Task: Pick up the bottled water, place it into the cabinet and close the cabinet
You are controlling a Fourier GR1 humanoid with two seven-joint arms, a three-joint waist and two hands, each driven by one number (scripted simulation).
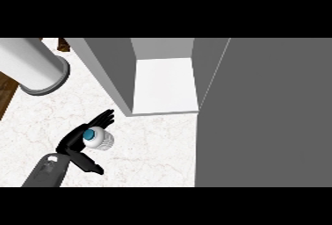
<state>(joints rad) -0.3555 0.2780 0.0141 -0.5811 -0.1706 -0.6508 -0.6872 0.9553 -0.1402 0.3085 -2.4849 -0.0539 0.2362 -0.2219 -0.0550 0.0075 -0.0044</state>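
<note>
Our left hand (pixel 81 143) sits on the marble counter (pixel 156 149) with its fingers spread beside the bottled water (pixel 99 138), touching it but not yet curled round it. We see the bottle from above, blue cap up, just below the open cabinet (pixel 165 83), whose pale shelf is bare. We judge the risk is a knock: straight fingers closing unevenly could tip the bottle or roll it away. Later, the cabinet's grey door (pixel 272 114) at our right could catch the arm on the lift.
</note>
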